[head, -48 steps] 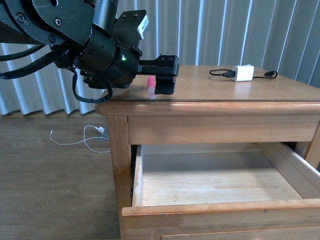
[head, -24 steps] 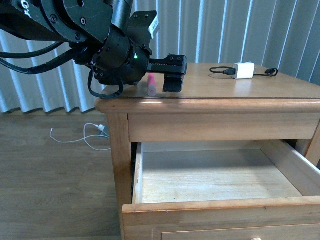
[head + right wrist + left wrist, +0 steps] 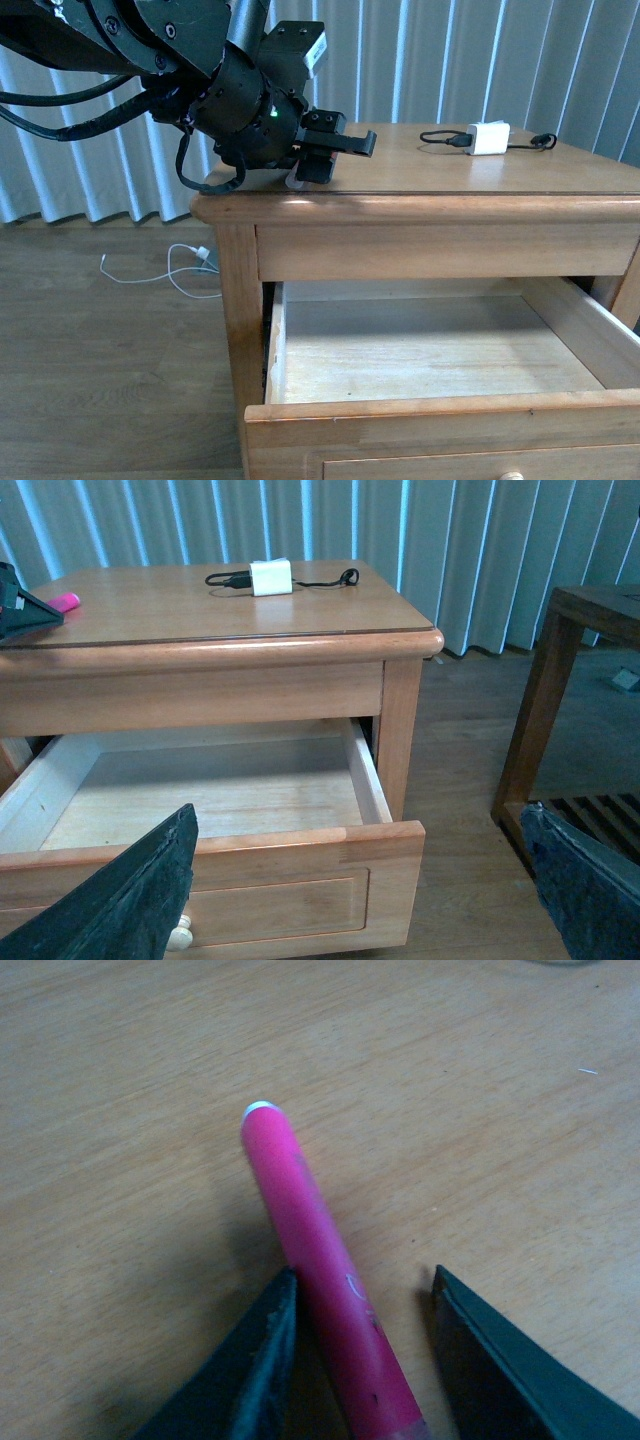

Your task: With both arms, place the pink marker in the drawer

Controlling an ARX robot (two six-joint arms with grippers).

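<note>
The pink marker [image 3: 310, 1250] lies flat on the nightstand top, between the two open fingers of my left gripper [image 3: 364, 1272]. One finger [image 3: 255, 1370] is close against the marker's side; the other stands a small gap away. In the front view the left gripper [image 3: 325, 160] sits low over the nightstand's left part and hides the marker. In the right wrist view the marker [image 3: 63, 602] peeks out at the top's far left. The drawer [image 3: 440, 408] is pulled out and its pale inside holds nothing. My right gripper [image 3: 360, 880] is open in front of the drawer [image 3: 230, 850].
A white charger [image 3: 488, 139] with a black cable lies at the back right of the nightstand top [image 3: 480, 180]. The drawer's pale knob [image 3: 180, 938] shows low on its front. A dark wooden side table [image 3: 570, 680] stands to the right. A white cable [image 3: 160, 280] lies on the floor.
My left gripper has tipped down and swung over the marker, so the pink body, visible beside the fingers before, is now hidden in the front view. The drawer has not moved.
</note>
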